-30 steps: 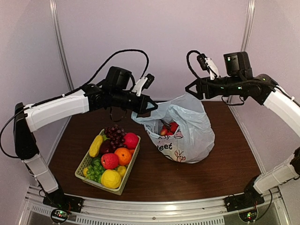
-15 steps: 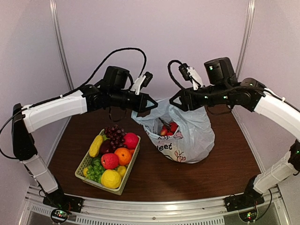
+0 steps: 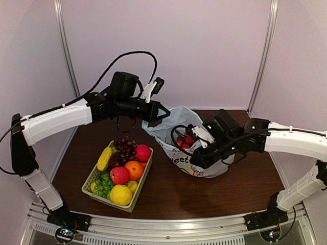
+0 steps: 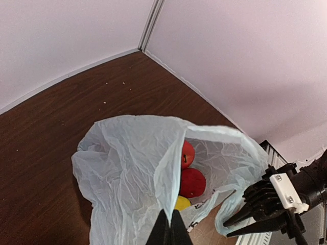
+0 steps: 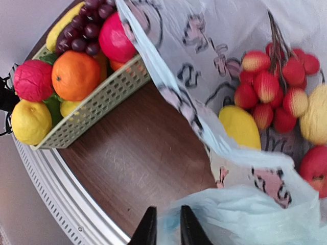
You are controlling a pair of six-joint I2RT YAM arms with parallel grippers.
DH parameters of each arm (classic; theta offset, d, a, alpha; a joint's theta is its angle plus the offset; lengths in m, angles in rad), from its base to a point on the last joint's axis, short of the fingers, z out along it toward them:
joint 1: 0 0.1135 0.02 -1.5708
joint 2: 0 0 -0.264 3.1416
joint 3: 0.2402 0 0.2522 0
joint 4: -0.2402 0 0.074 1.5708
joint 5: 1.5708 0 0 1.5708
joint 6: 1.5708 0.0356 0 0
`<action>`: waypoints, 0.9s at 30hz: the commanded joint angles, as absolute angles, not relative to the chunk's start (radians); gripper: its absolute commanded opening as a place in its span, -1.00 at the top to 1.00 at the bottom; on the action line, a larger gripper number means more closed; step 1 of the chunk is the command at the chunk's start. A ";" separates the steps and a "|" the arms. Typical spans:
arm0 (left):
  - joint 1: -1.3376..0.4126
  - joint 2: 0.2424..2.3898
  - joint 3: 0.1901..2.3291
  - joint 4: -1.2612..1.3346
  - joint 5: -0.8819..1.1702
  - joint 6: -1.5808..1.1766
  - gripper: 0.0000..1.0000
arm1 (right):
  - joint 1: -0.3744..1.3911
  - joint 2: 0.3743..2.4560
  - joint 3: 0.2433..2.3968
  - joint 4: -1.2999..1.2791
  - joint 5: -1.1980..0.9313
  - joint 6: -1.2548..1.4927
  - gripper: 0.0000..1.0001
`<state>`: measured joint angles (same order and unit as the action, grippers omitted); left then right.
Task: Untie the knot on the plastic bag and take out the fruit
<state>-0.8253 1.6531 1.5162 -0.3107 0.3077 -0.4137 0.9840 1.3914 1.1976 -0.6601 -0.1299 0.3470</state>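
A pale blue plastic bag is pictured standing open toward the back of a brown table, just right of a green basket that is heaped with other produce. The bag's rim is held up by the left gripper, whose jaws are clamped tight on a fold of the film. Fruit is exposed inside. Two red pieces and a yellow one are seen through the mouth from the left wrist. From the right wrist, a red bunch and a smooth yellow piece are shown through the bag's open mouth. The right gripper is positioned low at the bag's near side, by the dark print. Its fingers are drawn nearly together with a bulge of blue film between them. Whether that film is actually pinched cannot be told.
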 commanded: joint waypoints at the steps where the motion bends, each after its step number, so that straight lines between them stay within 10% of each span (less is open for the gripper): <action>1: -0.821 1.617 1.500 -0.285 0.262 -0.405 1.00 | 1.013 1.248 1.046 -0.717 -0.077 0.457 0.78; 11: -0.821 1.608 1.482 -0.271 0.261 -0.394 1.00 | 1.024 1.063 0.965 -0.825 -0.079 0.541 0.86; 19: -0.821 1.596 1.451 -0.255 0.290 -0.397 1.00 | 1.036 1.118 1.303 -0.799 -0.134 0.435 0.15; 27: -0.820 1.595 1.447 -0.238 0.308 -0.409 1.00 | 1.034 1.349 1.521 -0.765 0.032 0.353 -0.11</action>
<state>-0.8253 1.6264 1.4597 -0.2852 0.2871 -0.4110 1.0283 1.2125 1.4399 -0.7582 -0.0959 0.4110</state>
